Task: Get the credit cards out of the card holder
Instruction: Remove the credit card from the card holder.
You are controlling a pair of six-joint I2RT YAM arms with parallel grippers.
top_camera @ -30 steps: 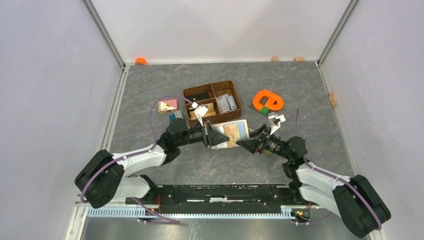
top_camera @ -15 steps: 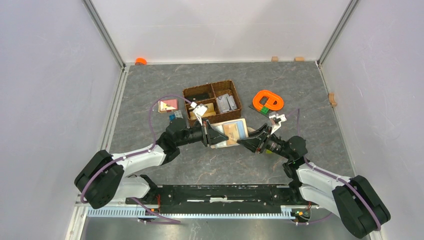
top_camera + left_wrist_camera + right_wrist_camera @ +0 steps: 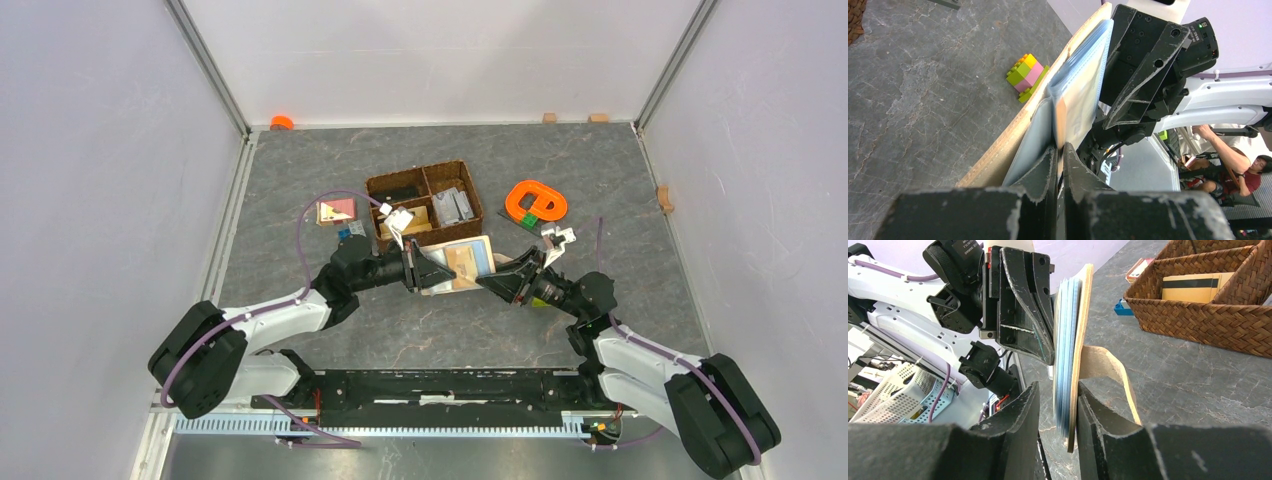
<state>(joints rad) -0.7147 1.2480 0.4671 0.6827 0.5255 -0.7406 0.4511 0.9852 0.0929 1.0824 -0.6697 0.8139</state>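
card holder (image 3: pixel 466 262): up on edge
left jaws: clamped on its inner sleeve
right jaws: a bit open, straddling its edge
surface (image 3: pixel 600 180): grey stone look
room: white walls (image 3: pixel 440 60)

You've got one card holder (image 3: pixel 465 262), two grippers (left gripper (image 3: pixel 1059 147), right gripper (image 3: pixel 1058 387)) and one woven basket (image 3: pixel 415 173) split into three compartments. Loose on the table, log one orange loop-shaped piece (image 3: pixel 517 203), one stack of toy bricks (image 3: pixel 1024 75), one flat pink-topped item (image 3: pixel 337 210), one small blue item (image 3: pixel 347 234) and one orange cap (image 3: pixel 282 122). Count three small wooden blocks (image 3: pixel 549 117) at the walls; the holder's sleeves are too edge-on for you to count.
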